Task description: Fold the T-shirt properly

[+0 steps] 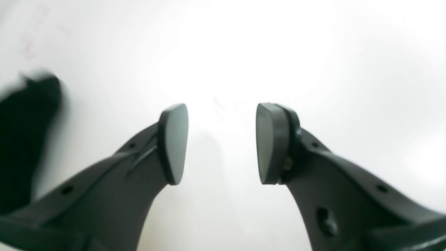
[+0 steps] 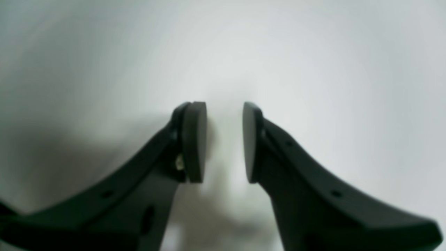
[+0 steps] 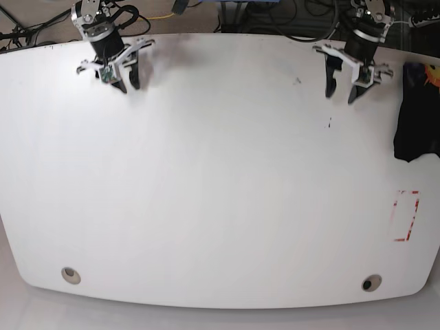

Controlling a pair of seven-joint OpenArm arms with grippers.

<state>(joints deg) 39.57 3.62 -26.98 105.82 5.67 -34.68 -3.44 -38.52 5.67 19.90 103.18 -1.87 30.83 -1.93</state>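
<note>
White and glossy, the worktop (image 3: 220, 179) fills the base view, a broad rounded slab with a small round hole (image 3: 69, 275) near its front left corner and another hole (image 3: 371, 282) near the front right. At the far left of that view the right tool (image 3: 128, 74) hangs over the back edge of the worktop, its dark fingers parted with bare white surface showing between them; its own wrist camera shows the right tool (image 2: 224, 143) with the two pads facing each other across a clear gap and holding nothing. Cables (image 3: 158, 14) trail behind the worktop along the back, on a dark floor. Further right, the left tool (image 3: 344, 84) also hangs near the back edge, spread wider, and the left wrist view confirms the left tool (image 1: 222, 143) is agape and empty over bright, washed-out surface. A small dark speck (image 3: 329, 124) marks the worktop just in front of it. At the far right edge lies the black T-shirt (image 3: 416, 120), folded into a compact shape and partly cut off by the frame, well apart from both tools; a blurred dark patch of the T-shirt (image 1: 24, 139) shows at the left of the left wrist view. In front of the T-shirt sits a red dashed rectangle (image 3: 406, 215) marked on the worktop.
</note>
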